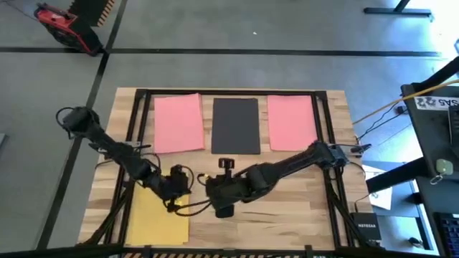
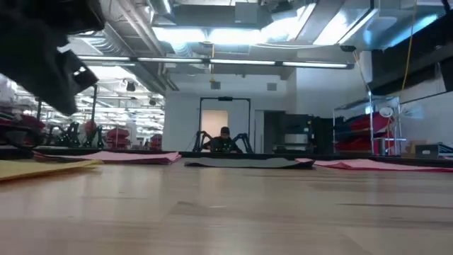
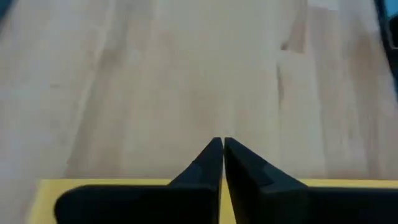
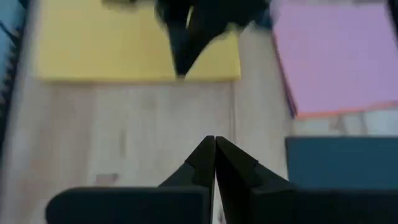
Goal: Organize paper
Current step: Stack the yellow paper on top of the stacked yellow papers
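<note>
Bare tabletop [image 2: 233, 212] fills the foreground; the yellow paper [image 1: 156, 215] lies just under the left gripper [image 3: 222, 144], fingers pressed together. Beyond the right gripper [image 4: 214, 142], likewise closed and empty, two pink sheets [image 1: 178, 122] flank a black sheet [image 1: 236, 125]. Sorting looks unfinished.

My left gripper [image 1: 174, 203] hangs low, its jaws closed tip to tip. My right gripper [image 1: 215, 188], elbow bent, sits just beside it, jaws likewise pressed together.
</note>
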